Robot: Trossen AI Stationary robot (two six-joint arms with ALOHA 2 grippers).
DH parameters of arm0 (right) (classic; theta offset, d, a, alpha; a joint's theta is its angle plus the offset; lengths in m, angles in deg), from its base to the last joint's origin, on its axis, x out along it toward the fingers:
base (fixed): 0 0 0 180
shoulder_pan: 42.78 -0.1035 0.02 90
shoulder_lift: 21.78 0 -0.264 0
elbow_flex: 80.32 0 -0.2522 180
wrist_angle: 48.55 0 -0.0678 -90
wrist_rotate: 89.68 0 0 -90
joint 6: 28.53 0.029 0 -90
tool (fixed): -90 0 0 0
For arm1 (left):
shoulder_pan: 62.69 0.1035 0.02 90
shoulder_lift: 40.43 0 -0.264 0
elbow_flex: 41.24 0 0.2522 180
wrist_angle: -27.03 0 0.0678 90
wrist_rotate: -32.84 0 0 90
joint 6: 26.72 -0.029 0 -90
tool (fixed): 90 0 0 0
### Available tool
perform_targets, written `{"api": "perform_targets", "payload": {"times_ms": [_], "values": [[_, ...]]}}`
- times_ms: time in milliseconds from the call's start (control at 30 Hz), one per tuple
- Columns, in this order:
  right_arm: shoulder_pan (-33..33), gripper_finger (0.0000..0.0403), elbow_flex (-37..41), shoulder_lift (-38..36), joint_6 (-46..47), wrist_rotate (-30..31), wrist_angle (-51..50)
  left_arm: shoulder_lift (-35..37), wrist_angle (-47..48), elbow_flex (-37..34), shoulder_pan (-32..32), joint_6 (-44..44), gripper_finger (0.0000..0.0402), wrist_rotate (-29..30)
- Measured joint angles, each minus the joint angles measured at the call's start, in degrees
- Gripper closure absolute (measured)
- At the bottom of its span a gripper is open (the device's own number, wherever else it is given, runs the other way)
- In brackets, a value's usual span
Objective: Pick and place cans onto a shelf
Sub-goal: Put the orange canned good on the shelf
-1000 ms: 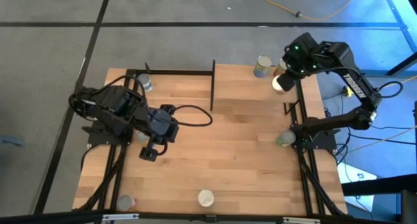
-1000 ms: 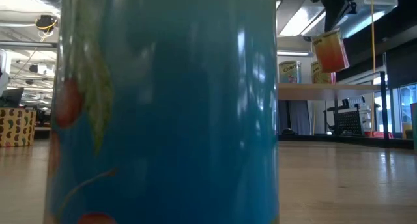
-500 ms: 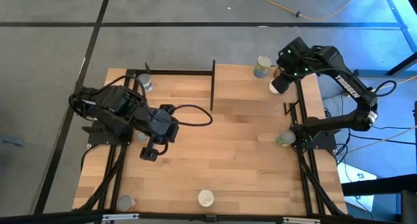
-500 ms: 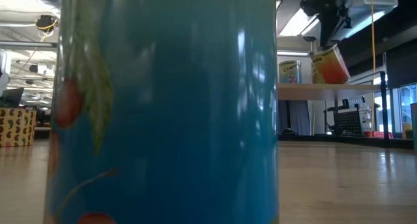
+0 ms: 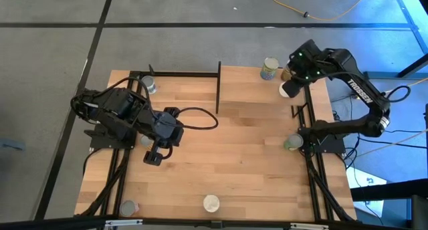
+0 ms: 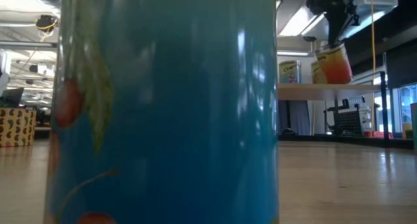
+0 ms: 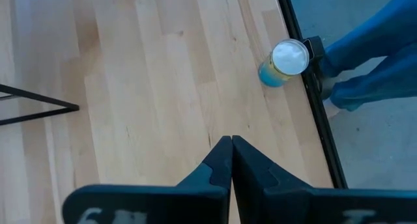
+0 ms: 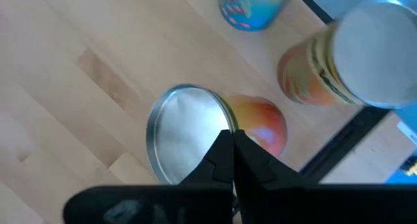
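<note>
right gripper (image 5: 291, 85): over the shelf's (image 5: 247, 83) far right corner, fingers pressed together on the rim of an orange can (image 6: 333, 62) (tilted, lid silvery)
held can: just above the shelf board, beside two cans (image 5: 269, 68) standing there
left gripper (image 5: 152, 157): fingers pressed together, nothing held, over the tabletop (image 5: 221, 163)
other cans: along the tabletop's edges; blue one (image 6: 163, 107) fills the low view

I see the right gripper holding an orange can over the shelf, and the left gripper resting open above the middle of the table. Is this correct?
Not quite. The left gripper is shut, its fingers pressed together, as the left wrist view shows. The rest holds: the right gripper holds an orange can over the shelf.
</note>
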Motion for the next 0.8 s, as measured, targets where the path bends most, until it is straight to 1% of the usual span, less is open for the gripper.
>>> {"api": "perform_targets", "payload": {"times_ms": [100, 467, 600, 800], "values": [[1.00, 0.0403, 0.00, -0.35, 1.43, 0.57, -0.64, 0.00, -0.05, 0.00, 0.00, 0.05, 0.0402, -0.01], [3.49, 0.0403, 0.15, -0.61, 1.63, 1.68, -1.57, 0.00, -1.04, 0.00, 0.00, 1.27, 0.0401, 0.00], [4.17, 0.0403, 0.13, -0.61, 1.66, 3.64, -1.79, 0.00, -1.06, 0.00, 0.00, 1.29, 0.0401, 0.14], [5.17, 0.0403, 0.46, -0.59, 1.61, 3.23, -2.79, 0.00, -1.10, 0.00, 0.00, 1.29, 0.0401, 0.20]]}}
